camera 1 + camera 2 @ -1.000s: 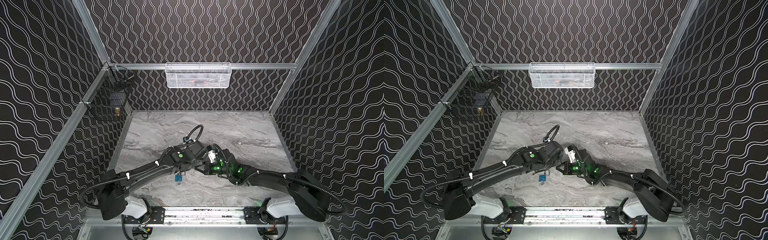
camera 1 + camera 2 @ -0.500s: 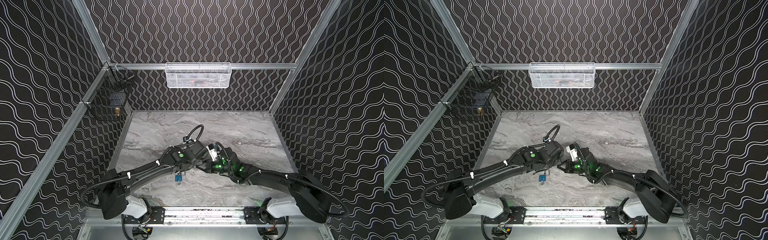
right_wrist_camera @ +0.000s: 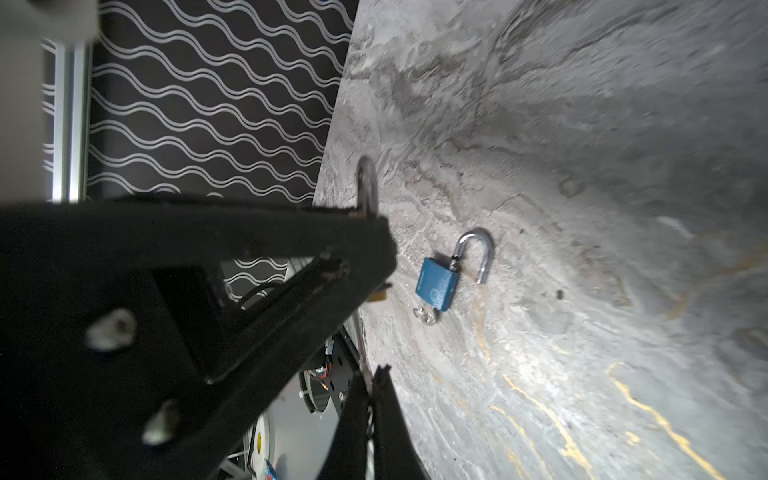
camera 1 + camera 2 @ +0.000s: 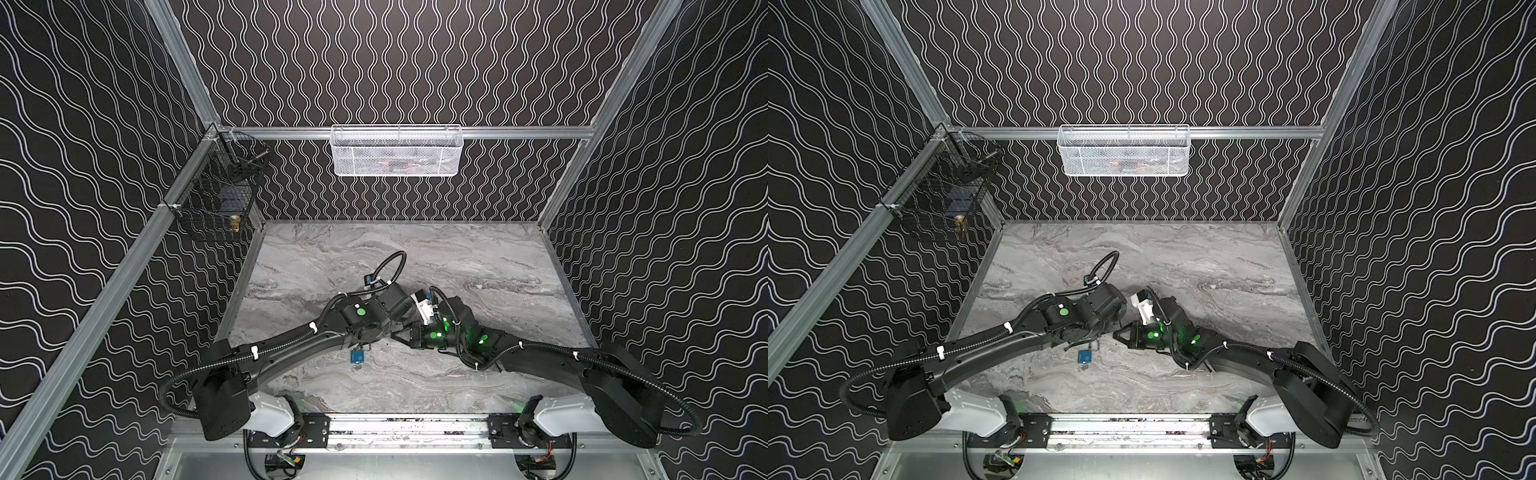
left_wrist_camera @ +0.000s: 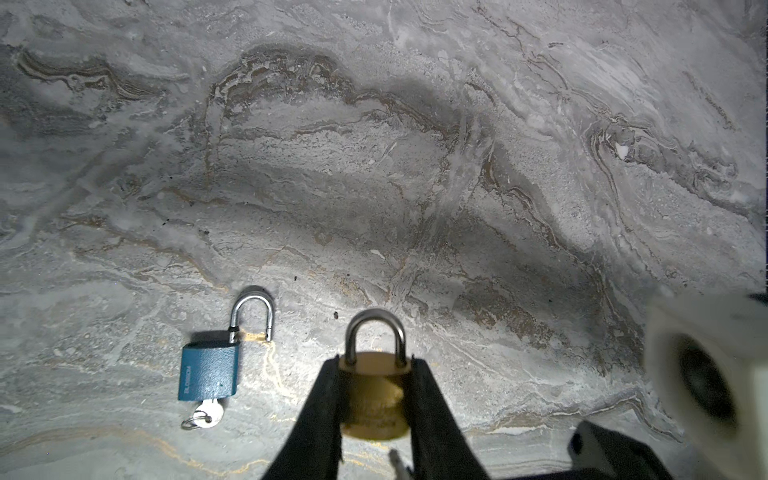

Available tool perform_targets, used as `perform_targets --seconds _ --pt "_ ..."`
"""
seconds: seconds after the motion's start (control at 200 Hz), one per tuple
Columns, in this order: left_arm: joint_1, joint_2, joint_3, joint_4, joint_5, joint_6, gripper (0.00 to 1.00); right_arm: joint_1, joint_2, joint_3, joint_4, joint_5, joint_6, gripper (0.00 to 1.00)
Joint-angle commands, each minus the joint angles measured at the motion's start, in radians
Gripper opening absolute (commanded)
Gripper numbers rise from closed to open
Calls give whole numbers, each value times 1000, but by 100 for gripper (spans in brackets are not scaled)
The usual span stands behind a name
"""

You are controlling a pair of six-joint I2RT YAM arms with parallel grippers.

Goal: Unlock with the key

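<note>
Top views both show the grey marble tabletop [image 4: 457, 257] with the two black arms stretched low over it from the front rail, meeting nearly nose to nose around the middle. The left arm [image 4: 291, 345] runs in from the left with its wrist tipped down at the table. The right arm [image 4: 540, 357] comes in from the right, elbow low, with the right gripper [image 4: 401, 337] aimed sideways at the left wrist.

In the left wrist view the left gripper [image 5: 376, 365] is clamped on the body of a brass padlock [image 5: 374, 395], held off the table with its shackle closed. A small silvery tip [image 5: 395, 462] pokes in just under that lock, can't tell what it is.

In the right wrist view the right gripper's fingers [image 3: 386, 415] are pressed together; can't tell if anything's pinched.

A blue padlock [image 5: 208, 376] lies flat on the marble near the brass one, not touching, shackle popped open, with a key [image 5: 210, 413] stuck in its bottom.
</note>
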Motion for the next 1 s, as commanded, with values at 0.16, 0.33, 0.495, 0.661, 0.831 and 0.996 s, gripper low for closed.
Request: perform_targets --seconds 0.16,0.33,0.495,0.661,0.831,0.996 --pt "1 -18 10 -12 -33 -38 0 9 21 11 55 13 5 0" --pt "1 -25 0 0 -24 -46 0 7 17 6 63 43 20 0" --pt "1 -28 -11 4 -18 -51 0 5 14 14 67 52 19 0" --pt "1 -30 -15 9 -17 -51 0 4 22 16 69 47 27 0" --pt "1 -39 -26 18 -12 -63 0 0 32 13 89 58 48 0" --pt "1 -40 -34 10 -16 -82 0 -5 16 -7 119 83 82 0"
